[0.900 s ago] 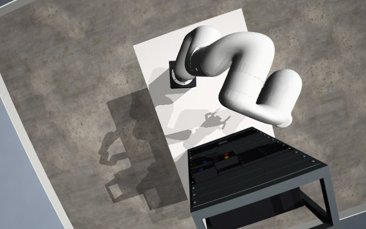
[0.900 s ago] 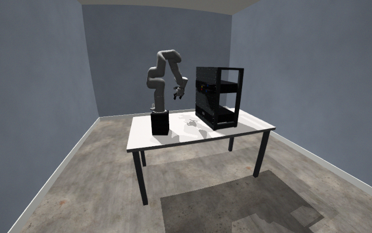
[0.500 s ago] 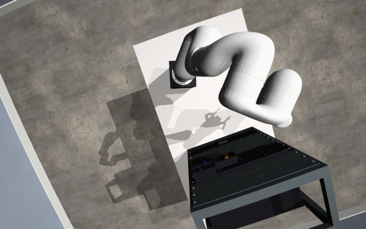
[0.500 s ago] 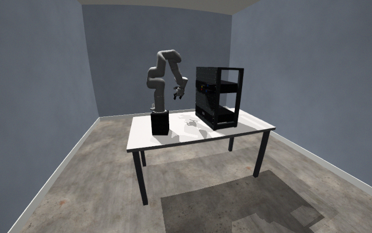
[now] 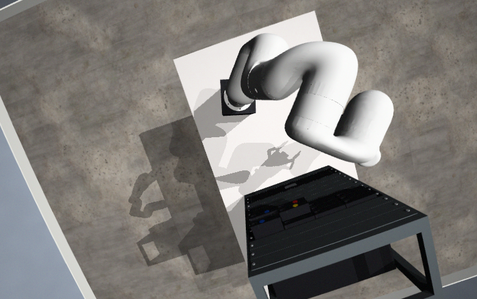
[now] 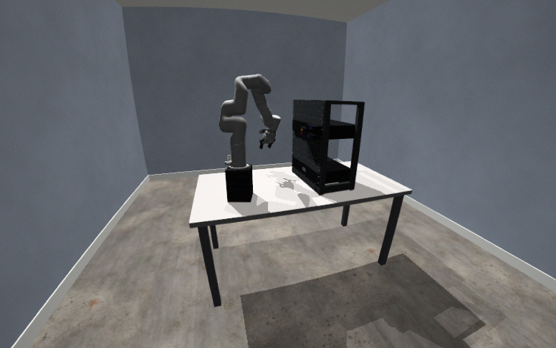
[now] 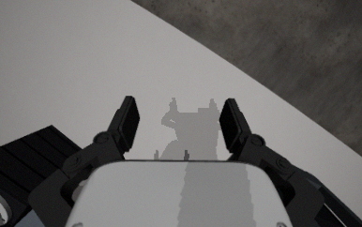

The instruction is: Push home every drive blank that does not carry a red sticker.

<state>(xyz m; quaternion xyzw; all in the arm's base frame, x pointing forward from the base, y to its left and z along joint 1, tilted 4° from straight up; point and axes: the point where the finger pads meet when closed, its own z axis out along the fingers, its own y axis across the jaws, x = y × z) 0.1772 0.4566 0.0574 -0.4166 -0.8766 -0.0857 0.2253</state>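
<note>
Claw point(image 7: 180, 123) is spread wide with nothing between its fingers; it hangs in the air short of the rack point(image 6: 360, 122), pointing down at the tabletop point(image 6: 213, 205), not at the chassis front.

The four standing blanks show in the top view, above the middle of the rack face: one with a red sticker point(image 5: 294, 202), one with a yellow sticker point(image 5: 295, 205) right beside it, and two with blue stickers point(image 5: 266, 211) point(image 5: 261, 221) further along. None looks pushed home yet, as I judge it.

Risks I see from here:
- Red and yellow sit almost touching. A wide-spread claw aimed at yellow could also catch the red blank and latch it.
- The wrist view shows no stickers now, so I would be aiming blind unless the claw turns to face the rack.
- A hard or off-axis shove could slide or tip the free-standing rack past its limits.
</note>
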